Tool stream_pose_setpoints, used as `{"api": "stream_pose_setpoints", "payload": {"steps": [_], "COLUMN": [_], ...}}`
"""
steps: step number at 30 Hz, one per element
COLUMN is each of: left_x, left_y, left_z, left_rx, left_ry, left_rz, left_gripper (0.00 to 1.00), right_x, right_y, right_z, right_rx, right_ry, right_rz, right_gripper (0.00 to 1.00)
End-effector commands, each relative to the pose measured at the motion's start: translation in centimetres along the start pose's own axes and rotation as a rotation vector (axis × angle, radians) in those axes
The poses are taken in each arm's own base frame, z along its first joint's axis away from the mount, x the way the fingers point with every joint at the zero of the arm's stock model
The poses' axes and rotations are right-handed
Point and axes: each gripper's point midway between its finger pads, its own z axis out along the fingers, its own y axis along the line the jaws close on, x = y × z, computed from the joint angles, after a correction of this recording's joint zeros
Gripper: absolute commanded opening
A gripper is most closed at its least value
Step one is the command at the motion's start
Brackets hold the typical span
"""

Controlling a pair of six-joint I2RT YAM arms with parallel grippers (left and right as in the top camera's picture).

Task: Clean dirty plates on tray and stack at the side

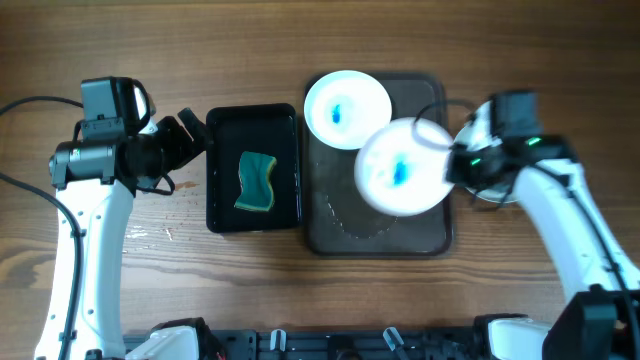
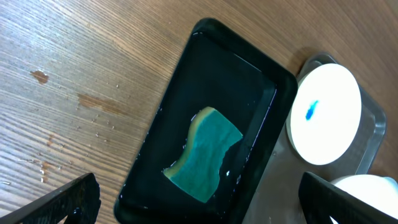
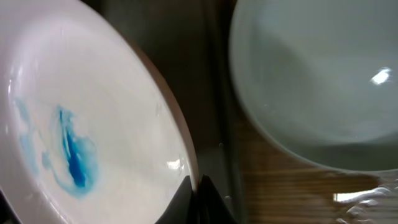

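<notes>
My right gripper (image 1: 452, 165) is shut on the right rim of a white plate (image 1: 402, 167) with a blue smear and holds it tilted above the dark tray (image 1: 335, 225). The wrist view shows the jaws (image 3: 198, 186) pinching that plate's rim (image 3: 93, 124). A second blue-smeared plate (image 1: 347, 108) lies at the tray's back left, also in the left wrist view (image 2: 326, 115). A plain white plate (image 3: 311, 81) lies on the wood right of the tray, mostly hidden under my right arm from overhead. My left gripper (image 1: 185, 140) is open and empty.
A smaller glossy black tray (image 1: 222, 205) stands left of the big tray and holds a green-and-yellow sponge (image 1: 256, 182). In the left wrist view the sponge (image 2: 205, 152) lies ahead of my open jaws (image 2: 199, 202). Water drops and stains mark the wood on the left.
</notes>
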Motion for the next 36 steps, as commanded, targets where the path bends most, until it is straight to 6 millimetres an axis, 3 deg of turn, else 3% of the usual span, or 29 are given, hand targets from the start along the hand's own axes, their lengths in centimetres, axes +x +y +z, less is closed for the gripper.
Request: {"api": "stream_pose_setpoints", "payload": {"steps": [1, 3, 6, 9, 11, 14, 15, 16, 17, 18, 20, 21, 22, 23, 24, 27, 30, 32, 34, 36], "left_x": [0.0, 0.8, 2.2, 4.3, 5.4, 6.5, 6.7, 6.9, 7.7, 8.6, 11.2, 12.0, 12.9, 13.3, 13.6, 12.6, 10.2, 9.3, 9.5, 10.7], "left_y": [-1.0, -1.7, -2.7, -3.5, -3.2, -2.7, -2.8, -2.8, -2.1, -1.5, -0.8, -0.5, 0.2, 0.6, 0.9, 0.0, -2.4, -3.6, -3.5, -3.0], "left_z": [-0.6, -0.6, 0.1, 2.0, 3.6, 6.2, 7.8, 9.1, 12.0, 13.5, 16.5, 17.8, 19.4, 20.2, 20.5, 19.8, 16.3, 14.4, 13.3, 13.7], "left_rx": [0.052, 0.097, 0.098, 0.038, -0.056, -0.157, -0.171, -0.177, -0.215, -0.235, -0.234, -0.242, -0.266, -0.279, -0.287, -0.275, -0.249, -0.228, -0.233, -0.252], "left_ry": [0.007, 0.050, 0.098, 0.143, 0.156, 0.196, 0.219, 0.236, 0.292, 0.342, 0.472, 0.502, 0.527, 0.543, 0.552, 0.533, 0.498, 0.472, 0.479, 0.507], "left_rz": [-0.002, 0.011, 0.049, 0.133, 0.199, 0.246, 0.253, 0.257, 0.258, 0.253, 0.230, 0.237, 0.256, 0.256, 0.255, 0.253, 0.255, 0.261, 0.261, 0.273], "left_gripper": [1.00, 1.00, 1.00, 1.00, 1.00, 0.93, 0.80, 0.75, 0.62, 0.50, 0.41, 0.44, 0.37, 0.10, 0.04, 0.04, 0.34, 0.44, 0.47, 0.41], "right_x": [5.6, 6.7, 6.2, 4.9, 2.5, -0.8, -1.3, -1.5, -1.4, -1.3, -0.9, -0.9, -0.9, -0.9, -0.9, -0.7, -0.3, 0.1, 0.4, 0.4], "right_y": [0.6, 0.3, 1.7, 1.3, 1.1, 2.7, 3.5, 4.2, 5.1, 5.1, 5.0, 5.0, 5.0, 5.0, 5.0, 4.9, 3.5, 3.0, 2.9, 2.9], "right_z": [4.7, 6.3, 6.6, 6.2, 4.1, -0.7, -2.1, -3.0, -4.4, -4.7, -4.7, -4.7, -4.7, -4.7, -4.7, -4.7, -4.6, -4.5, -4.5, -4.5], "right_rx": [0.008, -0.010, -0.103, -0.061, -0.005, -0.012, -0.040, -0.071, -0.117, -0.123, -0.119, -0.118, -0.118, -0.119, -0.119, -0.115, -0.041, -0.015, -0.012, -0.012], "right_ry": [0.113, 0.100, 0.067, 0.034, 0.008, -0.034, -0.048, -0.055, -0.071, -0.071, -0.059, -0.055, -0.056, -0.056, -0.055, -0.048, -0.033, -0.016, -0.006, -0.006], "right_rz": [0.081, 0.110, -0.100, -0.152, -0.146, -0.142, -0.145, -0.149, -0.154, -0.148, -0.142, -0.138, -0.138, -0.134, -0.126, -0.125, -0.075, -0.054, -0.051, -0.050], "right_gripper": [0.04, 0.04, 0.05, 0.26, 0.35, 0.34, 0.34, 0.34, 0.34, 0.34, 0.34, 0.34, 0.34, 0.34, 0.34, 0.34, 0.34, 0.34, 0.34, 0.35]}}
